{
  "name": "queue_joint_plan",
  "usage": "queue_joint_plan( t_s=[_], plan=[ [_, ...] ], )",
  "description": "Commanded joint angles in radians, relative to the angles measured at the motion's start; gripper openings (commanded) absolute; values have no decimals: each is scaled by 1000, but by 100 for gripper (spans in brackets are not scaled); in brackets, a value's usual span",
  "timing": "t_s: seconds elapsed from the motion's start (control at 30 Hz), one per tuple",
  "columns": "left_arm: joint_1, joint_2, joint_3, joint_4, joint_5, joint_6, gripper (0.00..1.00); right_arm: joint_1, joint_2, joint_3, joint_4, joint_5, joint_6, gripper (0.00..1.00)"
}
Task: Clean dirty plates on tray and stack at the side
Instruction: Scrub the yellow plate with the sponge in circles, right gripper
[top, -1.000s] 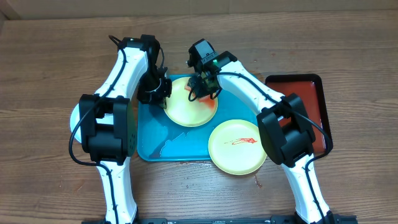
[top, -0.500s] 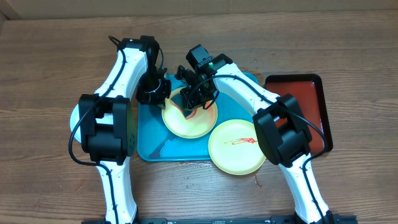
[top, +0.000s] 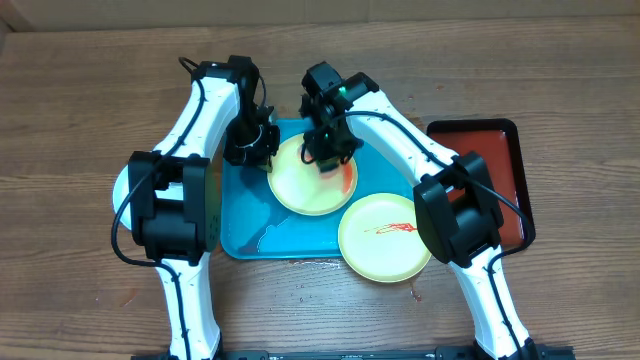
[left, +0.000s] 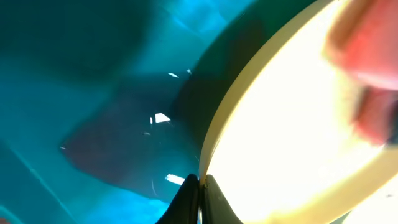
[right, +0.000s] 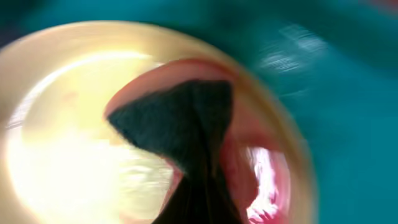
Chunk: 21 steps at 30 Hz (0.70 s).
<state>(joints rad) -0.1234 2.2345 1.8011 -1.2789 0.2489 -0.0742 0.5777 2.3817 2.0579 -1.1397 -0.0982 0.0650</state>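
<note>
Left gripper (top: 262, 147) is clamped on the yellow-green plate (top: 300, 188) at its 10 o'clock rim, on the teal tray (top: 245, 215). Right gripper (top: 328, 155) pinches a red wiping pad (right: 255, 137) (blurred) at the plate's 1 o'clock. 1 smeared plate (top: 385, 245) lies at 5 o'clock.

Both white-and-black arms reach forward from the near edge of the desk, elbows out, wrists bent steeply down and almost meeting. The left pincer (left: 200, 186) is pinched tight on the rim of a pale yellow-green round plastic plate (left: 292, 124). The right pincer (right: 199, 162) points down, closed on a blurred pink-red soft wad (right: 249, 137).
</note>
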Motion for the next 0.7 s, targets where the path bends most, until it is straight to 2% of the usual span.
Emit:
queue_joint_plan(
  t_s=[0.0,0.1,0.27,0.67],
  plan=[
    [21,-27,2,20,-41,7,4,26,14,27,15,261,88,4],
    [21,-27,2,41,-51,7,4,47,14,24,34,321,100,4],
    [21,-27,2,71,-63,-21,4,66,20,17,47,304,121,4],
    [22,-2,2,132,-99,-157,4,68,22,-105,92,-106,150,4]
  ],
)
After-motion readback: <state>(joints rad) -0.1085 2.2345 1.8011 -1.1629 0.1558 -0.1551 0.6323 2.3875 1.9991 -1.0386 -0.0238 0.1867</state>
